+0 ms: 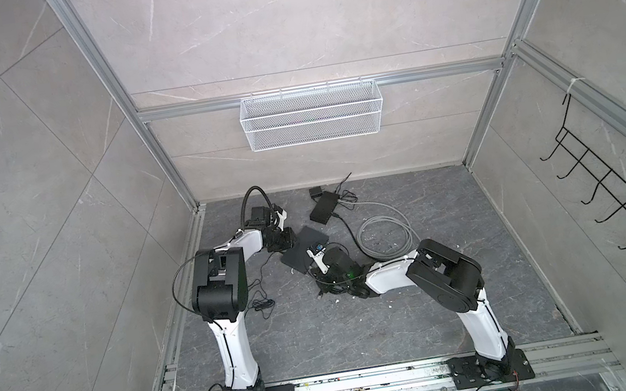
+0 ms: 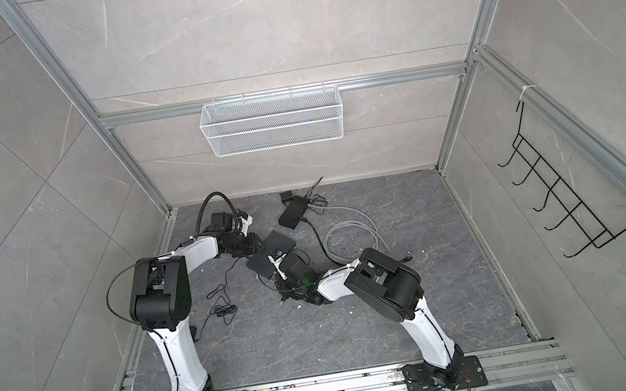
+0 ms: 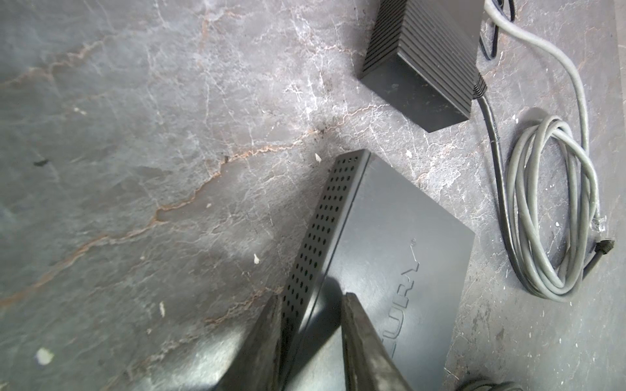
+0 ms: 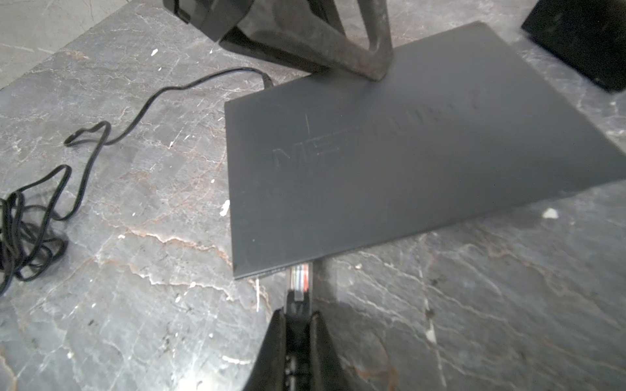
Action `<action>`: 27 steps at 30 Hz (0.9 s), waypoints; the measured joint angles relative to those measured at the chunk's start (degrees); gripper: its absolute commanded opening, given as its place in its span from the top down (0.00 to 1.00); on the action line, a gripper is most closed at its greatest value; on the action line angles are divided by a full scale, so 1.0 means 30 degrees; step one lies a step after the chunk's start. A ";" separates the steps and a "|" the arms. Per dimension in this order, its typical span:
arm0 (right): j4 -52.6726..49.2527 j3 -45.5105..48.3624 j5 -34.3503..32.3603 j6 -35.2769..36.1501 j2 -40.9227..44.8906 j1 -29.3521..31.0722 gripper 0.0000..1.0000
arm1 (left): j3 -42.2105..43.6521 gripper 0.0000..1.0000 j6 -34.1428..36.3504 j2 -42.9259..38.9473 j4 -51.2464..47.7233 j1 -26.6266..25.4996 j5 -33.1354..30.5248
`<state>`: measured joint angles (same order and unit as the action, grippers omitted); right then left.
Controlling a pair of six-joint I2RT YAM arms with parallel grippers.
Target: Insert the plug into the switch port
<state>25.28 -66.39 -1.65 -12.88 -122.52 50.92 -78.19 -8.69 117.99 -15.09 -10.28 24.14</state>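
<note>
Held clear-plastic network plug [image 4: 299,279] clamped in right gripper [image 4: 298,315], lower centre, tip at edge of flat dark-grey switch box [image 4: 406,162]; straddled its perforated side with left gripper [image 3: 311,299], grip unclear; risked jamming through misalignment.

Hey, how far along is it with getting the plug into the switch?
Done: the right tool grips the plug, lined up at one edge of the switch. In hand: the plug's tip is at that edge, while the left tool straddles the switch's perforated side. Left: pushing it home; the plug's clear body is mostly outside.
</note>
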 measured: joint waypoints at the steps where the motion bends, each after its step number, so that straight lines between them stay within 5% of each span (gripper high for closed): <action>1: -0.0015 0.0000 0.0117 0.0015 0.0000 -0.0036 0.97 | 0.0000 0.69 -0.0058 -0.0015 0.0000 -0.0007 -0.0066; 27: 0.0488 0.1129 0.1872 0.0568 0.0539 -0.0124 0.97 | 0.0058 0.68 -0.1749 -0.0197 -0.0182 0.0000 -0.0656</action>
<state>26.74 -63.00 3.97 -11.18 -120.90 50.54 -78.02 -13.93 117.40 -15.64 -10.28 22.17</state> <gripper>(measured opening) 0.114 0.321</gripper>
